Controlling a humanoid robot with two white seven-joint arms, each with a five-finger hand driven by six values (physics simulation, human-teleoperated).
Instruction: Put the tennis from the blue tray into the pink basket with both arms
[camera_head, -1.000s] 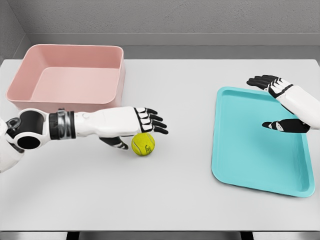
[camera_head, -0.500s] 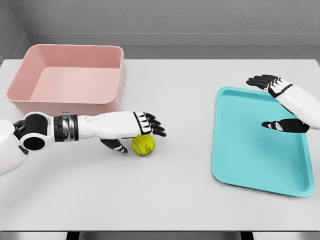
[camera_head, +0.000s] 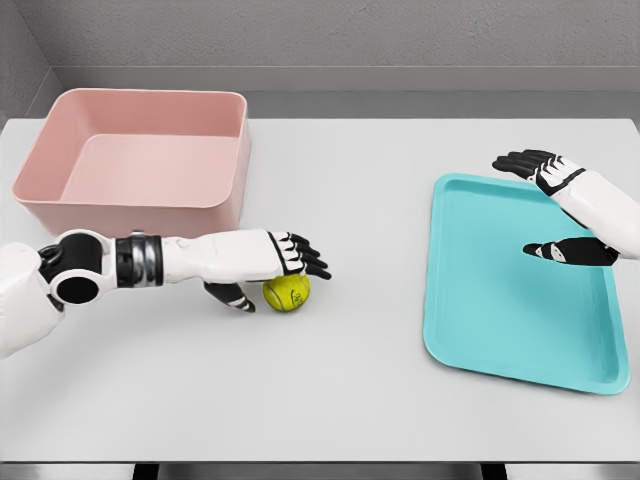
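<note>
One fuzzy round tennis ball (camera_head: 287, 292), glossy left hand (camera_head: 268, 262) above, smooth table (camera_head: 350, 400)

The tennis ball (camera_head: 287, 292) looks fuzzy and matt, probably felt, though it is small here. The pink basket (camera_head: 60, 189) and blue tray (camera_head: 520, 330) look like smooth matt plastic; the table (camera_head: 340, 400) is plain, matt grey, and the left hand (camera_head: 280, 262) has glossy white shells with black finger joints

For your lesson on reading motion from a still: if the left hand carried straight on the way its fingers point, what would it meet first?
The left hand points right, fingers spread over the tennis ball. Past the fingertips lies bare table; the blue tray would probably come first, though height is unclear.
</note>
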